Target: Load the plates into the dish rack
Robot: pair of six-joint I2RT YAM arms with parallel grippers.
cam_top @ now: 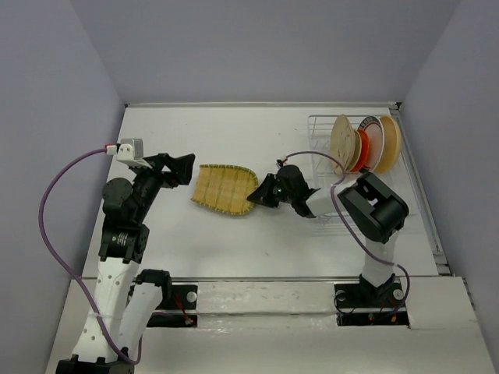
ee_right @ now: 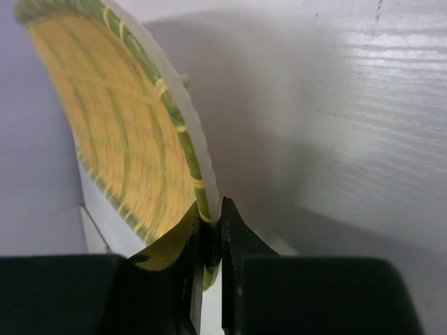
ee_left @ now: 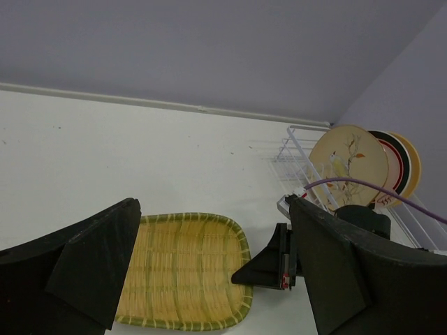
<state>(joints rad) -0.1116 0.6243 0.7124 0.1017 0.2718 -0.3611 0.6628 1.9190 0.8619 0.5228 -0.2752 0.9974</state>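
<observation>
Yellow ridged-edge plate (cam_top: pixel 222 189) lay low at the middle of the counter (cam_top: pixel 234 132), between the two arms. The right end effector (cam_top: pixel 257 193) pinched its right rim, fingers (ee_right: pixel 241 241) pressed together on only the green-edged lip. Whether the plate's left end touched the counter could not be told.

That thin bite looked like the weak point. With a wide dish held by one edge, the plate could pivot or slip free once its full weight hung from the grip, and then drop onto the counter.

The left end effector (cam_top: pixel 185 170) was spread wide and empty just beside the plate's left end, apart from it. A swing that way might have knocked the plate against it.

Farther back on the right, the dish rack (cam_top: pixel 320 125) held several plates on edge, packed close, the cream patterned plate (cam_top: pixel 341 139) foremost. A tilted or swaying approach could have struck that one or caught a divider, jarring the row.
</observation>
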